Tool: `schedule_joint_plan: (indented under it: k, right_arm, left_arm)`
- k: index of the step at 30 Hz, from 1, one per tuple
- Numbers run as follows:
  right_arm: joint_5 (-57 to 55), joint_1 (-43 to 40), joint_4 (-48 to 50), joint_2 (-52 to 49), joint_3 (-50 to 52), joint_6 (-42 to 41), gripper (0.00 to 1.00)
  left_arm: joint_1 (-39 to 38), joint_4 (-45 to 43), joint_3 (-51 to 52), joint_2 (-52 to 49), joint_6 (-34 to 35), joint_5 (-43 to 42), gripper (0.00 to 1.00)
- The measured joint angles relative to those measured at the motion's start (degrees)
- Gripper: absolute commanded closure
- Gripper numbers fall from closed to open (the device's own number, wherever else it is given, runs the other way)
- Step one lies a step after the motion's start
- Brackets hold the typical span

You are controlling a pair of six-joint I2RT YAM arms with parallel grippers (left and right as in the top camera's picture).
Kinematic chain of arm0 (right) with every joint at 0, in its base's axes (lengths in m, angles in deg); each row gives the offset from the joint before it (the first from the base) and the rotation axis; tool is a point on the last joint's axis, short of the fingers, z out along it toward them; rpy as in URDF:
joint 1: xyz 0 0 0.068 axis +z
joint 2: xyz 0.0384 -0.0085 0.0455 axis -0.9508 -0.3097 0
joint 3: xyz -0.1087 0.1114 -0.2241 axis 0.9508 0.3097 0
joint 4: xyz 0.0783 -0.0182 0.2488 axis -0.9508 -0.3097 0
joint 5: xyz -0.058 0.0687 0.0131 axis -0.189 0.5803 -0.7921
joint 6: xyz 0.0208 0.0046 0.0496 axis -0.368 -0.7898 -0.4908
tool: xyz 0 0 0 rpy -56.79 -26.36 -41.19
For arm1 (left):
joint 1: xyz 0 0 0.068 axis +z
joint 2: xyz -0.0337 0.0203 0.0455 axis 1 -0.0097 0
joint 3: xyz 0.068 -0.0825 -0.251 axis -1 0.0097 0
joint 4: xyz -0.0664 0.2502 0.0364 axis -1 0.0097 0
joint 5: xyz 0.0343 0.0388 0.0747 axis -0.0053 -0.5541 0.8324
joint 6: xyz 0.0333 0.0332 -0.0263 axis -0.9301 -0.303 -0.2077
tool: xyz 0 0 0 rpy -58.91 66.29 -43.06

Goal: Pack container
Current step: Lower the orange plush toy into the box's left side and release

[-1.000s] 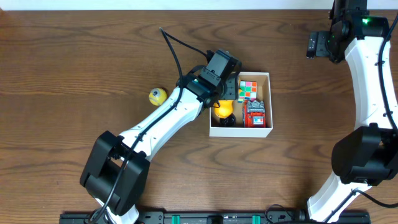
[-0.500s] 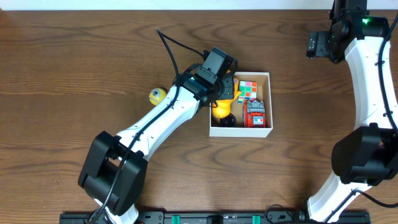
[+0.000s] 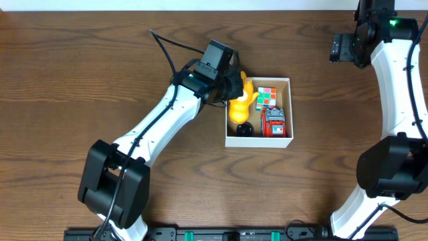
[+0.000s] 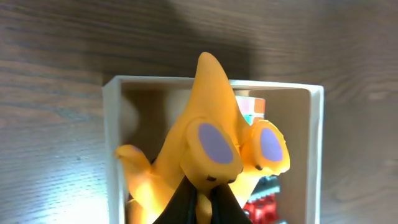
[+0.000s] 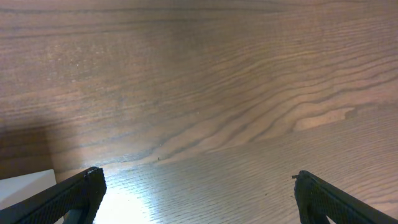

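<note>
The container (image 3: 258, 141) is a small white-walled box with a brown inside, right of the table's middle. My left gripper (image 3: 229, 86) is shut on a yellow rubber toy (image 3: 241, 102) and holds it over the box's back left corner. In the left wrist view the toy (image 4: 211, 134), with purple oval patches, fills the middle above the box wall (image 4: 112, 137), and the gripper (image 4: 202, 200) pinches its thin lower part. A colour cube (image 3: 267, 97), a red toy (image 3: 273, 123) and a black piece (image 3: 245, 129) lie inside. My right gripper (image 3: 338, 48) hangs open at the far right.
In the right wrist view the right gripper (image 5: 202, 198) has only bare wooden table (image 5: 205, 93) between its wide fingers, and a white corner (image 5: 25, 183) shows at the lower left. My left arm (image 3: 160, 127) stretches diagonally across the table's left half.
The left gripper has shut on the yellow toy and drawn back to the left, raising the toy from inside the box. A yellow ball left of the arm is now covered. The right arm is still.
</note>
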Motion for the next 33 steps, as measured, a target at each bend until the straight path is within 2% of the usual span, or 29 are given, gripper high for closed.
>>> schedule_joint_plan:
  k: [9,18,26,33]
  right_arm:
    - [0.00,0.00,0.00,0.00,0.00,0.00,0.01]
    - [0.00,0.00,0.00,0.00,0.00,0.00,0.01]
    - [0.00,0.00,0.02,0.00,0.00,0.00,0.01]
    - [0.00,0.00,0.02,0.00,0.00,0.00,0.01]
  left_arm:
    - [-0.13,2.05,-6.64,0.31,0.66,-2.84,0.94]
    - [-3.61,6.16,-7.26,0.72,0.46,-2.45,0.94]
    - [-7.15,15.41,-7.30,0.72,-0.20,4.15,0.94]
    - [-7.15,17.20,-7.32,0.72,-1.57,9.38,0.94]
